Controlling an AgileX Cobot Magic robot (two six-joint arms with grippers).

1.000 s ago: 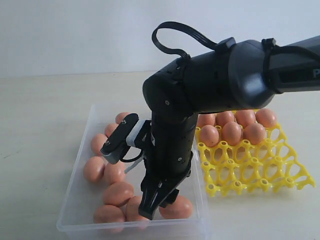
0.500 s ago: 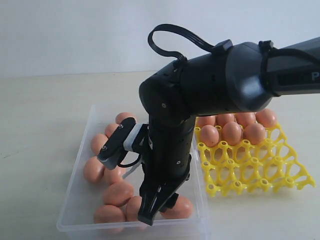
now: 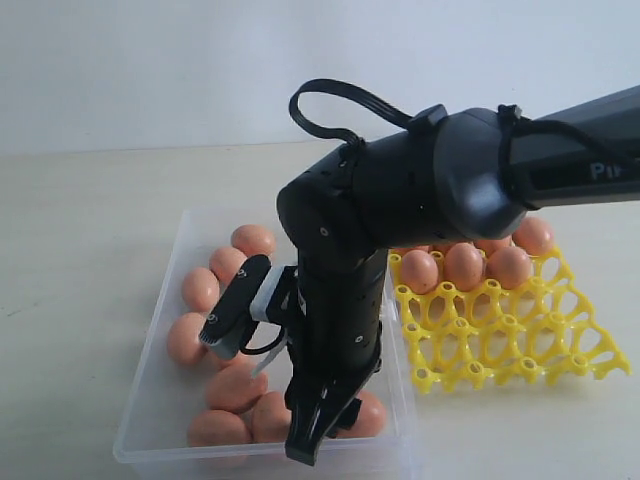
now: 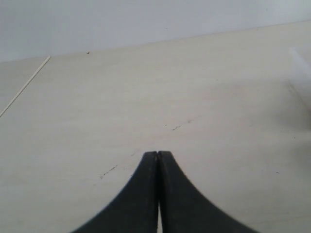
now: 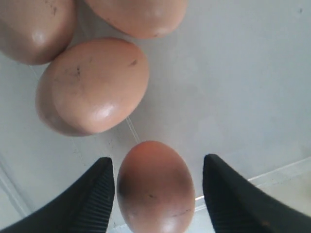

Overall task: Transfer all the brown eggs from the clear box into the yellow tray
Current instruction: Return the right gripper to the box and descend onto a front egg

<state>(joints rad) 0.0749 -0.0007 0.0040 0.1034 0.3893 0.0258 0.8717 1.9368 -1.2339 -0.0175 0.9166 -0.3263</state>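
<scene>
In the exterior view the clear box [image 3: 148,375] holds several brown eggs [image 3: 236,388], and my right gripper [image 3: 312,440] reaches down into its near end. The right wrist view shows that gripper [image 5: 158,162] open, its ribbed fingers [image 5: 95,194] on either side of one brown egg [image 5: 155,191] with a gap on each side. Other brown eggs [image 5: 92,87] lie just beyond it on the box floor. To the right stands the yellow tray [image 3: 505,345], its far rows filled with brown eggs [image 3: 464,265]. My left gripper [image 4: 158,154] is shut with nothing in it, over bare table.
The right arm's bulk hides the middle of the box and part of the tray's far row. The box's near wall [image 5: 272,172] runs close in front of the egg between the fingers. Pale table [image 4: 146,87] surrounds everything.
The right arm has sunk a little and shifted toward the near end of the box, bringing the fingers down around an egg. The jaws stayed equally wide.
</scene>
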